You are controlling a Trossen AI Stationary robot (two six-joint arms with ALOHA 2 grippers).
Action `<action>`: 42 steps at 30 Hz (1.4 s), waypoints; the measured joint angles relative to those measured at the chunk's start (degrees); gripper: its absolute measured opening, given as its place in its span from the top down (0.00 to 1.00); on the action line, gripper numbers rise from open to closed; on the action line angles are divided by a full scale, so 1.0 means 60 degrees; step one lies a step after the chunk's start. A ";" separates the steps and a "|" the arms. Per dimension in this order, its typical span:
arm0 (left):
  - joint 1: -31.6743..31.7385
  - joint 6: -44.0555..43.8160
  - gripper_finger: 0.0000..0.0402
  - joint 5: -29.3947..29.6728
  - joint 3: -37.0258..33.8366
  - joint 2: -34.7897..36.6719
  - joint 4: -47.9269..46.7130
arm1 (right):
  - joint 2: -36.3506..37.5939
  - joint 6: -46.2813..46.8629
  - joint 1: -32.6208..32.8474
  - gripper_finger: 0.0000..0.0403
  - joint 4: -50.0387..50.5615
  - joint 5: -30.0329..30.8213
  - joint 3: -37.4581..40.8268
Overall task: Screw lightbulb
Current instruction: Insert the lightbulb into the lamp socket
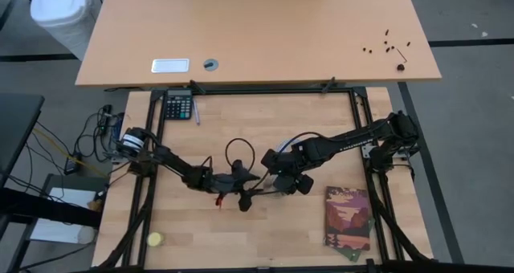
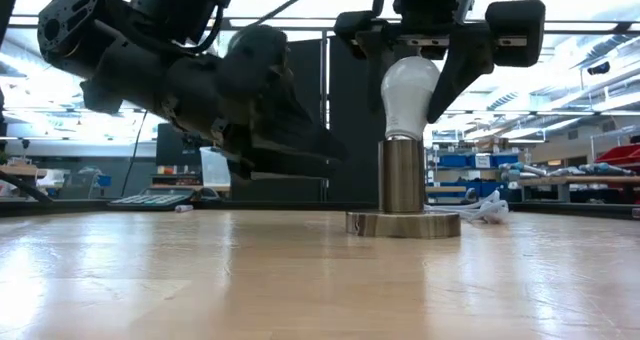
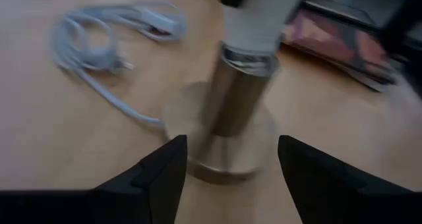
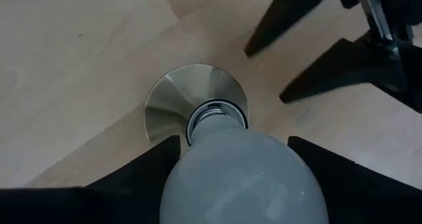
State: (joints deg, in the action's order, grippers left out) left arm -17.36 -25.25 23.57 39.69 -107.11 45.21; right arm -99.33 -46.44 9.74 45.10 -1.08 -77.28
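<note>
Right gripper pinches the lightbulb from above to twist it into the socket; left gripper, wide, is beside its base, ready to steady it.

The white frosted lightbulb stands upright (screw base down) in the metal socket.

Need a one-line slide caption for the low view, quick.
Right gripper holds the lightbulb upright in the metal socket; left gripper waits open beside it.
</note>
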 joint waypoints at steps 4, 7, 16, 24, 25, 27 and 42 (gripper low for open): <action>-0.0063 0.0621 0.39 0.0520 0.0466 -0.0522 0.0006 | 0.0004 0.0360 0.0000 0.32 0.0023 0.0000 0.0000; -0.0065 0.1116 0.39 0.0614 0.1016 -0.1067 -0.0014 | 0.0007 0.0634 0.0000 0.32 0.0278 0.0004 -0.0090; -0.0038 0.2027 0.39 0.1226 0.2332 -0.2275 0.0042 | 0.0018 0.1049 0.0029 0.31 0.0466 0.0000 -0.0106; -0.0023 0.2187 0.42 0.1467 0.2732 -0.2908 0.0693 | 0.0018 0.1506 0.0112 0.31 0.0408 0.0028 -0.0106; -0.0017 0.2203 0.43 0.1455 0.2729 -0.2929 0.0769 | 0.0018 0.1546 0.0131 0.31 0.0376 0.0035 -0.0106; 0.0018 0.2190 0.45 0.1476 0.2777 -0.3016 0.0904 | 0.0018 0.1670 0.0163 0.31 0.0335 0.0048 -0.0106; 0.0086 0.2434 0.53 0.1619 0.2859 -0.3140 0.1120 | 0.0064 0.3145 0.0302 0.31 0.0331 0.0815 -0.0157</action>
State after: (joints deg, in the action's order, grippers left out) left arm -16.84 -10.64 33.28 56.85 -125.95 51.92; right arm -98.95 -27.57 11.55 47.09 3.81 -78.21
